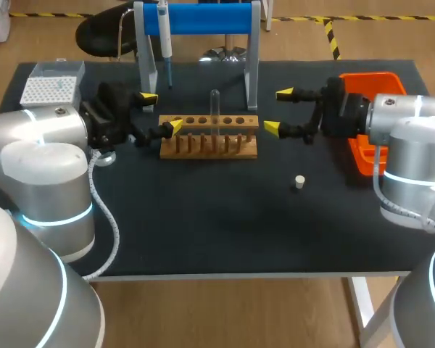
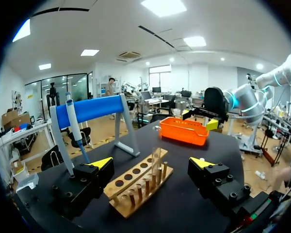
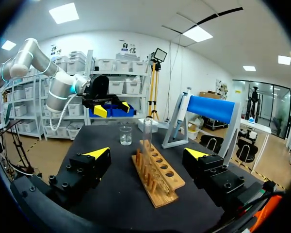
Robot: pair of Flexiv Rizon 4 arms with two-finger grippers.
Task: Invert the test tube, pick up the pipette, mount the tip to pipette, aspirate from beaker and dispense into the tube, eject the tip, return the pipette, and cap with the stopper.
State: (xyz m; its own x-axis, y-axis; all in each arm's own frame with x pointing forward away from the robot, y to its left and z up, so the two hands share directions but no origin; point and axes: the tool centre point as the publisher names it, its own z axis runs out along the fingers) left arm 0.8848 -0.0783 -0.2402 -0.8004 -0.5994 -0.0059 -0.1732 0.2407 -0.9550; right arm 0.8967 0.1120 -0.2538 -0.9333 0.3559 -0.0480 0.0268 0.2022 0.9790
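A clear test tube (image 1: 214, 109) stands upside down in the wooden rack (image 1: 209, 136) at the table's middle. My left gripper (image 1: 162, 112) hangs open at the rack's left end and my right gripper (image 1: 278, 110) hangs open at its right end, neither touching it. In the left wrist view the tube (image 2: 156, 162) rises ahead of the open gripper (image 2: 152, 164). In the right wrist view the tube (image 3: 147, 133) stands ahead of the open gripper (image 3: 147, 153), with the beaker (image 3: 125, 134) beyond. The pipette (image 1: 164, 40) hangs on the blue stand. A small white stopper (image 1: 299, 182) lies in front of the rack, to the right.
A white tip box (image 1: 51, 87) sits at the back left, behind my left arm. An orange bin (image 1: 370, 123) stands at the right edge under my right arm. The blue stand's legs (image 1: 251, 72) rise just behind the rack.
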